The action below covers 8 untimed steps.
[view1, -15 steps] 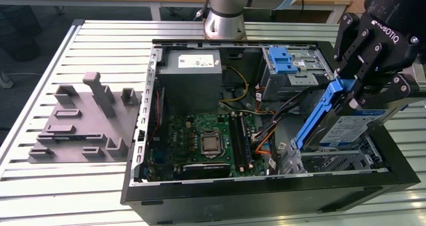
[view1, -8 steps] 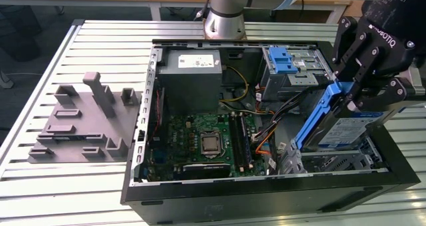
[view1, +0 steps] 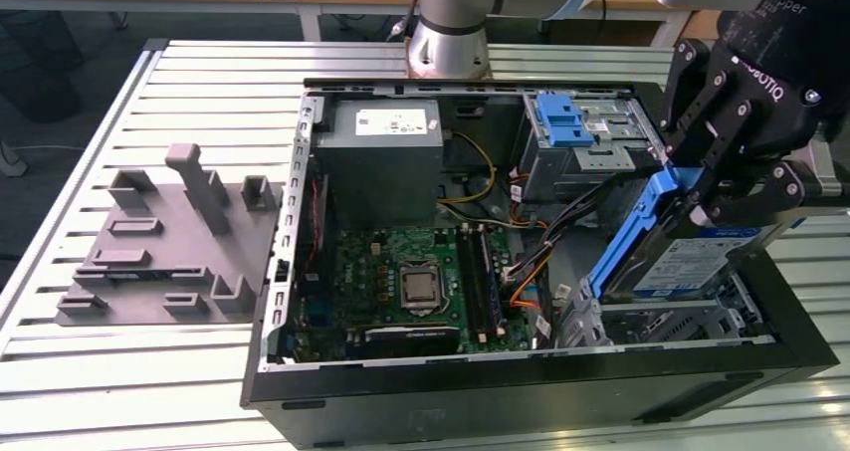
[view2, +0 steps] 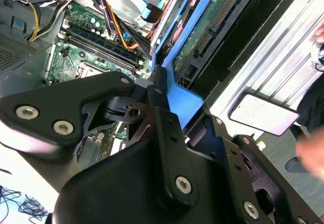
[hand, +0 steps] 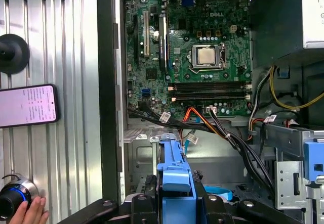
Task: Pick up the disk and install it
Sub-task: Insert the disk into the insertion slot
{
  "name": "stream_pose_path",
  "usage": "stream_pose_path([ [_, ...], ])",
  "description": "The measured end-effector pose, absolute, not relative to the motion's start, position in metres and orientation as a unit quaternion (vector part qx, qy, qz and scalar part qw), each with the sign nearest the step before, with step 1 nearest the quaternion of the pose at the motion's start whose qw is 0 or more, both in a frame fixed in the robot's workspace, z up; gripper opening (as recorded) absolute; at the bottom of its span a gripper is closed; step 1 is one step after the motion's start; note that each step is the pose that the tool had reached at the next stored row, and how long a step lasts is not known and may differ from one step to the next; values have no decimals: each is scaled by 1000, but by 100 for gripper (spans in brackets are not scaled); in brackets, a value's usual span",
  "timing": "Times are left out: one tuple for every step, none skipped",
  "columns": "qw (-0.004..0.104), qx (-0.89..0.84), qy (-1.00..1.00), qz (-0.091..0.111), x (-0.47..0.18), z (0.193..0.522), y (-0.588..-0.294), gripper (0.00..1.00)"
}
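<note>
The table (view1: 80, 122) carries the open computer case (view1: 531, 401), which stands toward the table's edge on the exterior view's right. In the case's corner closest to that edge is a metal bay (view1: 664, 324). The disk (view1: 684, 262) leans tilted over it, and its lower end seems to be already inside. My pincer (view1: 704, 194) is pinching the disk by its blue bracket (hand: 174, 183). I judge that I am now seating the disk. To do this well I should hold the bracket parallel to the bay walls, move slowly, and avoid the cables (view1: 529, 270) just beside.
</note>
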<state>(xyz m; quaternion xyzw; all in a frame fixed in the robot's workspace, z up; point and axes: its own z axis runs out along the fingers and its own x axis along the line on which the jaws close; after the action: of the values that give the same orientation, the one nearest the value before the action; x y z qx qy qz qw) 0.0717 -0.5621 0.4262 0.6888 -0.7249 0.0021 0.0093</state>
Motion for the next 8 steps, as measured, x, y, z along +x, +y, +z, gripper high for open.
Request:
stream_pose_path([
  [9, 689, -725, 2, 72, 426, -562, 36],
  [9, 689, -725, 2, 72, 426, -562, 36],
  [9, 689, -725, 2, 72, 426, -562, 36],
  [9, 689, -725, 2, 72, 425, -562, 36],
  [9, 689, -725, 2, 72, 425, -562, 36],
  [9, 689, -725, 2, 72, 424, -562, 36],
  [9, 689, -725, 2, 72, 424, -562, 36],
  [9, 689, -725, 2, 72, 423, -562, 36],
])
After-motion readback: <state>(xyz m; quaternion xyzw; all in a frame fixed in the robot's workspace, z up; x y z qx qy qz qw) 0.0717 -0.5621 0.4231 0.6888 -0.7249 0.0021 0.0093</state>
